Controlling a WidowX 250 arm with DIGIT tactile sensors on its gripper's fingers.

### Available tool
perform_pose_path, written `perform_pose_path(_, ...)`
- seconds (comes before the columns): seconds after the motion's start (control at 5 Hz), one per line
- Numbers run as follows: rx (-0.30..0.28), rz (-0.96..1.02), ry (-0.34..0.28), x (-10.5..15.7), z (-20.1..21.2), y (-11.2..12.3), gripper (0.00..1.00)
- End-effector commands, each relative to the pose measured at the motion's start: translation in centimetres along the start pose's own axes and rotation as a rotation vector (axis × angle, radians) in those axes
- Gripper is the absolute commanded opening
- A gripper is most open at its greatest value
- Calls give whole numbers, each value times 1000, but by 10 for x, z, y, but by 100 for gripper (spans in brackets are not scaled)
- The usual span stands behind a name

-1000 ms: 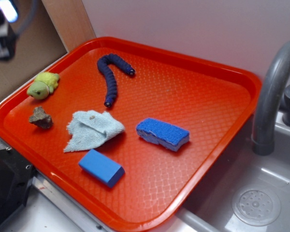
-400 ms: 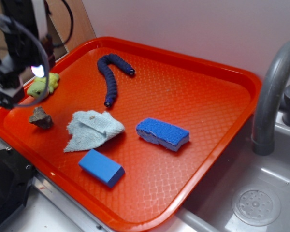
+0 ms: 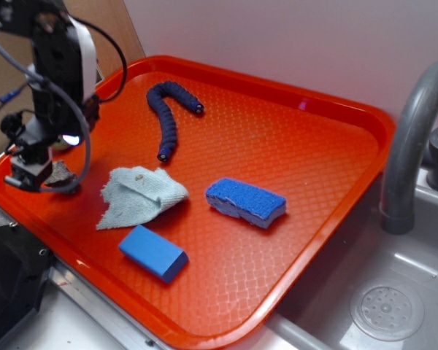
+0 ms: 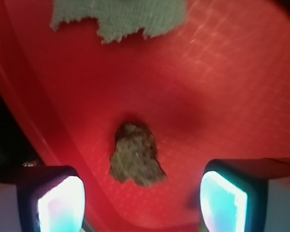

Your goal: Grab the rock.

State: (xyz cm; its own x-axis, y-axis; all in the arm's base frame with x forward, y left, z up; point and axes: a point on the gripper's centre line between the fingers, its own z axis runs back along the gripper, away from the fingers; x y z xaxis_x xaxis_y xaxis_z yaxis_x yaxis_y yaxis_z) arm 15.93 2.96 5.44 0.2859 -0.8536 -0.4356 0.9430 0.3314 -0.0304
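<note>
My gripper (image 3: 35,173) hangs over the near left corner of an orange tray (image 3: 328,109), its two fingers spread wide apart with nothing between them yet. In the wrist view the fingertips (image 4: 53,203) show as two bright glowing pads at the bottom corners of the picture, and the rock (image 4: 135,154) lies on the tray floor between them, a little closer to the pad on the picture's left. It is a small, rough, brown-grey stone with jagged edges. In the exterior view the rock (image 3: 60,175) is partly hidden behind my gripper.

To do this step well, I judge that I should shift slightly so the stone sits midway between the pads, then lower straight down until they flank its widest part before closing. The angular faces may make it twist or pop out, so a slow, firm close seems wise.

The tray's raised rim runs close by on the left and near sides, so there is little room for sideways movement there. A crumpled pale blue cloth (image 3: 140,195) lies near the rock toward the tray's middle but not touching it. A blue block (image 3: 153,252), a blue sponge (image 3: 246,201) and a dark blue curved toy (image 3: 169,117) lie well apart from it.
</note>
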Motion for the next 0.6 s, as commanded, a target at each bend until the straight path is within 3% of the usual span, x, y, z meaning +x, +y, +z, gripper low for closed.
perform_pose_path(0.0, -38, 22, 42, -8, -27, -13, 100)
perform_pose_path(0.2, 15, 64, 62, -4, -40, -11, 0)
perform_pose_path(0.4, 35, 104, 33, 5, -45, -7, 0)
